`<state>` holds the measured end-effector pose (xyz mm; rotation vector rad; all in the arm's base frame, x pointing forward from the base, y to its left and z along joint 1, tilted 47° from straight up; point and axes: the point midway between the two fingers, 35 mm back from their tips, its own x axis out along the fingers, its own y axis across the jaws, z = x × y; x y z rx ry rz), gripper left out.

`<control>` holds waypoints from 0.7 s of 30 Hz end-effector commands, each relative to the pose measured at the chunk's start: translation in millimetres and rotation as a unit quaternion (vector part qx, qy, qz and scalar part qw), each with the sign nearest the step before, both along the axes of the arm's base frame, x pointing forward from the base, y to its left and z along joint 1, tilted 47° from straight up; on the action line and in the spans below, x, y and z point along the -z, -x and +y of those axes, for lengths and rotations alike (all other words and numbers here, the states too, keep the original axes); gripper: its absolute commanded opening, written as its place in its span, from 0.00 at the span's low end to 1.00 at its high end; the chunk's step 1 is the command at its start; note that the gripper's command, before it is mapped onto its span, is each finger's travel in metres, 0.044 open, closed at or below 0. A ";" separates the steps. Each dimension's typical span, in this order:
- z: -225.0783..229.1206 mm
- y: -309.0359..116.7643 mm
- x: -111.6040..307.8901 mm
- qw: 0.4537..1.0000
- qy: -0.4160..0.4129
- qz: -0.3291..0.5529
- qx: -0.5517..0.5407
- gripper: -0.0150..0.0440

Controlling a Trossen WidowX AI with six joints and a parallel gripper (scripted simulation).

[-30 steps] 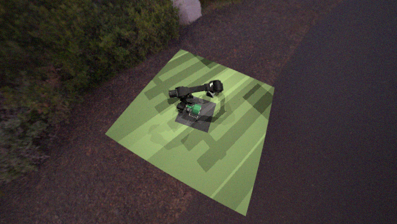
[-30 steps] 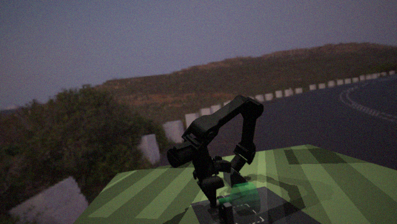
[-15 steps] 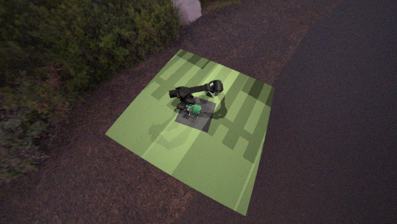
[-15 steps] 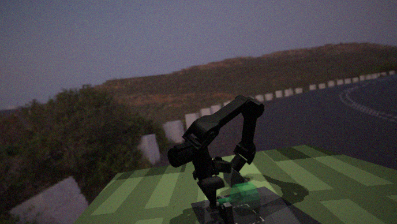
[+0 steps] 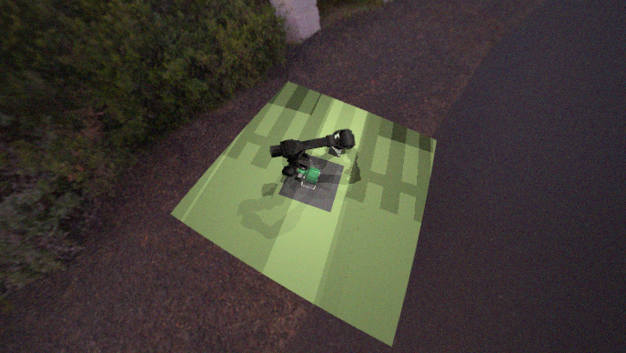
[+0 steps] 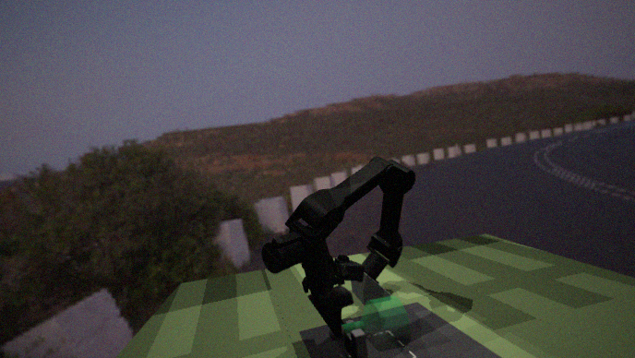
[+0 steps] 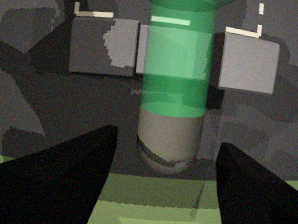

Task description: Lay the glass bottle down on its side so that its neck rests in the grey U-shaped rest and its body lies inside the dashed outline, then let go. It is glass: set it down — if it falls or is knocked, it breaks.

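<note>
A: Green glass bottle (image 5: 312, 176) (image 6: 387, 311) (image 7: 179, 65) on its side. Where, relative to the rest?

B: Neck lies across the grey U-shaped rest (image 5: 300, 176) (image 6: 357, 339) (image 7: 248, 62), between its two raised ends; the body is on the side away from the jaws. Contact underneath cannot be confirmed.

A: Long axis?

B: Runs crosswise through the rest. The rounded, grey-brown tip (image 7: 172, 135) points out on the jaws' side. Any slight tilt cannot be read.

A: State of the jaws?

B: Parted, wider than the neck. Fingertips stand either side of the tip, with a visible gap at each; nothing gripped.

A: Dashed outline (image 5: 308, 187) (image 6: 411, 354) (image 7: 95, 13)?

B: On the body's side of the rest. Whether the whole body sits within it, cannot tell.

A: Edges and room?

B: Dark mat (image 5: 325, 202) (image 6: 461, 346) (image 7: 255, 130) ends just beyond the bottle's tip; green worktop (image 5: 296, 273) (image 6: 461, 268) (image 7: 150, 190) follows. Outer worktop edges are well apart from the rest. Black arm (image 5: 314, 143) (image 6: 360, 184) arches above; sideways, the neck has more room toward one raised end of the rest than the other.
</note>
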<state>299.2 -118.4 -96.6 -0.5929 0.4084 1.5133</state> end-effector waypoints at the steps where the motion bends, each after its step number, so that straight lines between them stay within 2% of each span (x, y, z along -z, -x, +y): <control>1: 0.3 -0.1 -0.1 1.000 -0.001 0.000 0.000 0.78; 6: -1.5 -0.5 -1.8 1.000 0.002 0.001 -0.001 1.00; 12: -38.4 -5.0 -42.1 0.997 0.061 0.012 -0.036 1.00; 21: -40.8 -0.7 -42.5 0.997 0.064 0.013 -0.038 1.00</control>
